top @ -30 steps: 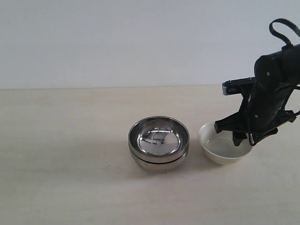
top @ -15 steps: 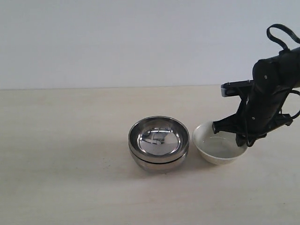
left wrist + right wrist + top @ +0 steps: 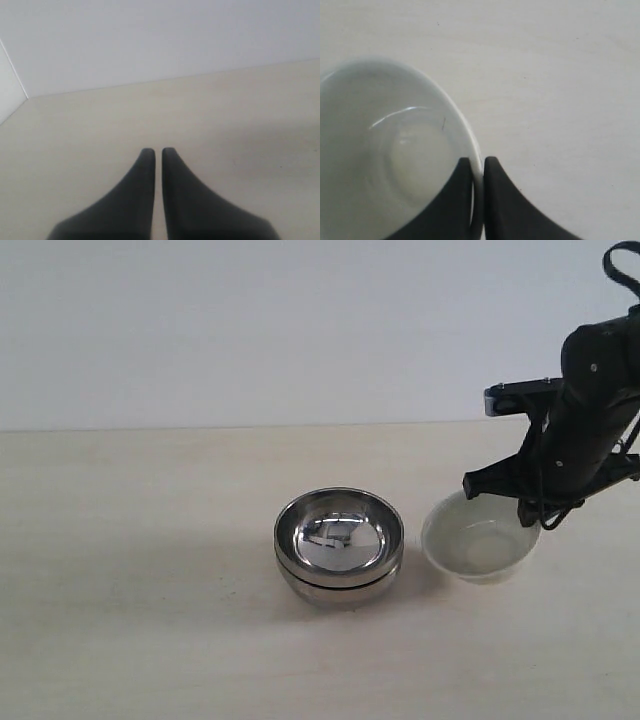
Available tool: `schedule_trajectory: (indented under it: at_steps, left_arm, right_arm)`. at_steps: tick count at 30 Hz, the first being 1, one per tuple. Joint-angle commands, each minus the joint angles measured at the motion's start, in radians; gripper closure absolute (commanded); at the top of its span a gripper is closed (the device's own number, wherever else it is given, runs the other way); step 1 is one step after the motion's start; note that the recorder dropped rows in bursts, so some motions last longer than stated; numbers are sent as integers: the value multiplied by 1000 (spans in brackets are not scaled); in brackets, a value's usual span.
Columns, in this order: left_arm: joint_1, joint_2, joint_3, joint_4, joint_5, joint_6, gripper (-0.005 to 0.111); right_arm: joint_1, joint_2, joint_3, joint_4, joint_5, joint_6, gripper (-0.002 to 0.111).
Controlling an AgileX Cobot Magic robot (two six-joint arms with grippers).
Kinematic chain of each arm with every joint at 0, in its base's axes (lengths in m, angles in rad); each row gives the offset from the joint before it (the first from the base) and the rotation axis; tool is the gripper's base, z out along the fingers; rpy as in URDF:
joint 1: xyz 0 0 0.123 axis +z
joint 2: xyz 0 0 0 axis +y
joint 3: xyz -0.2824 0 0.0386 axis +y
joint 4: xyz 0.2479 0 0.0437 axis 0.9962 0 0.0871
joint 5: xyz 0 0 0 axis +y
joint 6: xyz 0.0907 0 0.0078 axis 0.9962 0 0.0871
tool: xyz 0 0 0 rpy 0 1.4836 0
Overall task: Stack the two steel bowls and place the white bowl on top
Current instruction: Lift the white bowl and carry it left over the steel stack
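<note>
The two steel bowls (image 3: 339,543) stand nested, one inside the other, at the middle of the table. To their right the white bowl (image 3: 480,548) hangs tilted, lifted a little off the table. My right gripper (image 3: 527,515) is shut on the white bowl's (image 3: 395,150) far right rim, one finger inside the wall and one outside, seen in the right wrist view where the right gripper (image 3: 478,161) pinches the rim. My left gripper (image 3: 154,151) is shut with nothing between its fingers, over bare table, out of the exterior view.
The pale wooden table (image 3: 140,540) runs back to a plain white wall (image 3: 250,330). In the left wrist view a wall corner (image 3: 15,75) meets the table edge.
My right gripper went from open around the white bowl's rim to shut on it. It then rose, lifting and tilting the bowl. The steel bowls stayed put.
</note>
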Motion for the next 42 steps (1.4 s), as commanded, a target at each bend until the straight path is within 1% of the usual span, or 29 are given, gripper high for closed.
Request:
schedule_trajectory:
  at_steps: [1,7,10,13,17,24,31,34,42]
  left_arm:
    - [2,-4,3,-7,-9,-10,103]
    - [2,-4,3,-7,-9,-10,103]
    - [2,-4,3,-7,-9,-10,103]
    - [2,-4,3,-7,-9,-10,103]
    - [2,-4,3,-7,-9,-10,103]
    - [2,-4,3,-7,-9,-10,103]
    - [2,-4,3,-7,-7,-10,103]
    - [2,-4,3,-7,-7,-10,103]
    - [2,-4,3,-7,-7,-10,103]
  right_arm:
    - [-9,-83,-1,-11,24,-1,108]
    - [-23,-185,-1,34,51,-26,108]
    - [-24,-233,-1,90,43,-48,108]
    - [-24,-261,-1,220,29,-128,108]
    - [-22,-270,-1,438,18,-254,108]
    - [-10,-270,-1,654,18,-399,108]
    - [92,-262,-1,689,-58,-399,108]
    - [118,-239,-1,705,-67,-399,108]
    - [118,-154,-1,732,-65,-406,108]
